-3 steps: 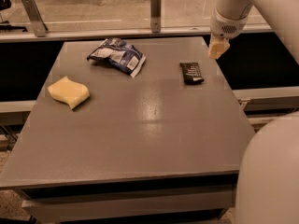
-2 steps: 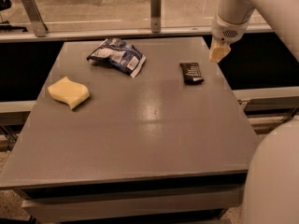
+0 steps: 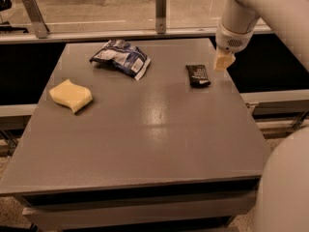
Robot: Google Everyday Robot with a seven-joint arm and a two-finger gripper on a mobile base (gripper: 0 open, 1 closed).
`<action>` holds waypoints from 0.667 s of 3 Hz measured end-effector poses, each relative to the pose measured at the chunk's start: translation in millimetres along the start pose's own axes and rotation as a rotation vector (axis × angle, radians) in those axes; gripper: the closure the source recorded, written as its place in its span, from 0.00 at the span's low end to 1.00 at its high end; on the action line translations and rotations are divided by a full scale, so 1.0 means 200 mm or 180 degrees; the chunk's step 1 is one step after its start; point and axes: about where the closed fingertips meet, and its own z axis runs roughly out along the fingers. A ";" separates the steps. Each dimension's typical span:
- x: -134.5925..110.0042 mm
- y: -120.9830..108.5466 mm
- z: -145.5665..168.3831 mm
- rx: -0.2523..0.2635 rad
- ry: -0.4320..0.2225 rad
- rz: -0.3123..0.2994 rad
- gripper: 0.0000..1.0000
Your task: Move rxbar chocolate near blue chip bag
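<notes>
- Grey surface (image 3: pixel 154 139) carries the chocolate bar (image 3: pixel 198 75) lying flat at its back right, well apart from the blue chip bag (image 3: pixel 120 57).
- Gripper (image 3: pixel 223 61) hangs just beside the bar, off its outer edge; spread or pressed together, I cannot tell.
- Risk: coming down off-centre could clip the bar and skid it toward the near rim.
- Yellow sponge (image 3: pixel 71 94) lies in front and to the left of the bag.

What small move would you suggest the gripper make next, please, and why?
Probably shift the gripper slightly toward the bag and down over the rxbar. It hangs just beside the bar, on the side away from the bag, and the bar lies ungrasped on the table, well apart from the bag.
</notes>
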 end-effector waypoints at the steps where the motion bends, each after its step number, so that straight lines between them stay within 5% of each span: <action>1: -0.06 0.00 0.06 -0.0050 -0.0005 -0.0084 1.00; 2: -0.12 -0.01 0.10 -0.0086 0.0013 -0.0185 1.00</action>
